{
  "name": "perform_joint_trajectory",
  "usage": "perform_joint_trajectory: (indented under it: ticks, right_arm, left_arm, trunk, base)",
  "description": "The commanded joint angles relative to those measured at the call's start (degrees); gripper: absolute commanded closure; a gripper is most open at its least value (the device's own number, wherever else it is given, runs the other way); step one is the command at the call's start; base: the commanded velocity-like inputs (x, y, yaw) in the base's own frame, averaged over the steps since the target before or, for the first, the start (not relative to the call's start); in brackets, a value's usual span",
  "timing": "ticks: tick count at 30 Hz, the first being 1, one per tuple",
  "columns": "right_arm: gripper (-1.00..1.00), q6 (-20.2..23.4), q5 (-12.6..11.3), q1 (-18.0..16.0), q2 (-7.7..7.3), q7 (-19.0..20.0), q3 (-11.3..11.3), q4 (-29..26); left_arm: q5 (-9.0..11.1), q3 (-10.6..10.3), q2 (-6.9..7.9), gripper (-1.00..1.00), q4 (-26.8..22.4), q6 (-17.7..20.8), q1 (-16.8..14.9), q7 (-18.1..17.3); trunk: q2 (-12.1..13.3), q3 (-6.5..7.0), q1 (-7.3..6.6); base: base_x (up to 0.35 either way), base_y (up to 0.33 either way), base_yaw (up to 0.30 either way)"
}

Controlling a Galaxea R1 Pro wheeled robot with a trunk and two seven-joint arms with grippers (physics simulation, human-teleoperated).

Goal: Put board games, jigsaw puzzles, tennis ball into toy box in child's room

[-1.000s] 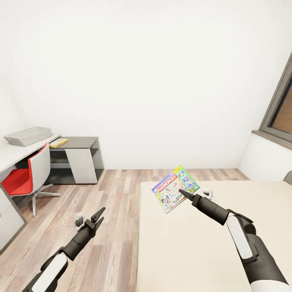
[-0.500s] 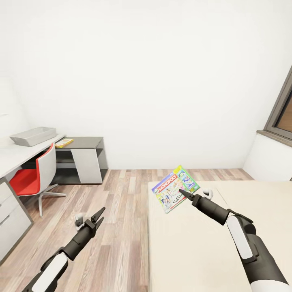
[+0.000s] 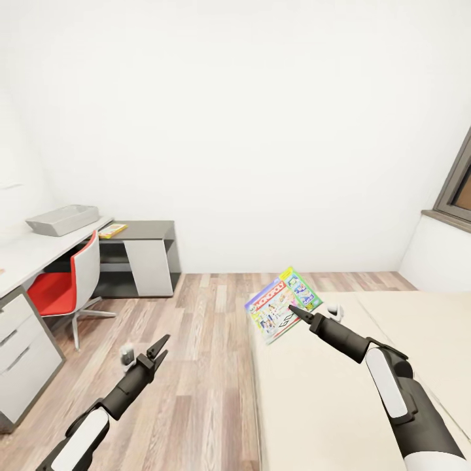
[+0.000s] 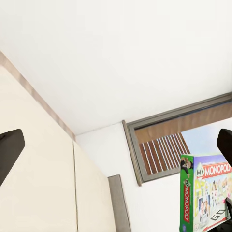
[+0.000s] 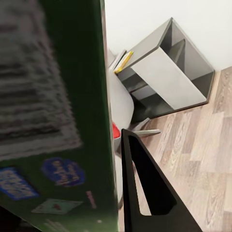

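My right gripper [image 3: 292,310] is shut on the edge of the white-green Monopoly board game [image 3: 282,304], holding it tilted in the air over the corner of the bed [image 3: 340,392]. In the right wrist view the box's green side [image 5: 53,111] lies against one dark finger [image 5: 145,188]. My left gripper [image 3: 157,347] hangs open over the wood floor, with nothing in it; its view looks past the held board game [image 4: 205,193]. The grey toy box [image 3: 63,219] sits far left on the pale table [image 3: 26,252].
A red-and-white swivel chair [image 3: 62,281] stands at the table. Beyond it is a lower dark-grey cabinet [image 3: 147,252] with a yellow flat item [image 3: 112,229] on top. A dark-framed window [image 3: 461,190] is at the right. Open wood floor [image 3: 196,340] lies between bed and table.
The whole picture has shifted right, so the camera has turned left: table, chair and bed all slid rightward. Both arms keep their pose and the board game stays in the right gripper.
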Motion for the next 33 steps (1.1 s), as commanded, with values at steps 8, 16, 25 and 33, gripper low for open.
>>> perform_joint_trajectory:
  ticks: [8,16,25,33]
  right_arm:
    - [1.0,0.48,-0.49,-0.06,0.01,0.15,-0.08,-0.02]
    - [1.0,0.48,-0.49,-0.06,0.03,0.15,-0.08,-0.02]
    - [1.0,0.48,-0.49,-0.06,0.04,0.14,-0.08,-0.02]
    - [1.0,0.48,-0.49,-0.06,0.04,0.14,-0.08,-0.02]
  left_arm:
    - [0.61,-0.14,0.05,-1.0,0.03,0.47,-0.05,-0.11]
    - [0.61,-0.15,0.05,-1.0,0.03,0.47,-0.04,-0.11]
    - [0.61,-0.14,0.05,-1.0,0.03,0.47,-0.03,-0.11]
    - [0.61,-0.16,0.05,-1.0,0.03,0.47,-0.05,-0.11]
  trunk:
    - [-0.14,-0.13,0.04]
    - [-0.14,-0.13,0.04]
    - [-0.14,-0.13,0.04]
    - [-0.14,-0.13,0.04]
  base:
    - [0.0,0.24,0.0]
    - [0.0,0.243,0.0]
    - [0.0,0.257,0.0]
    - [0.0,0.262,0.0]
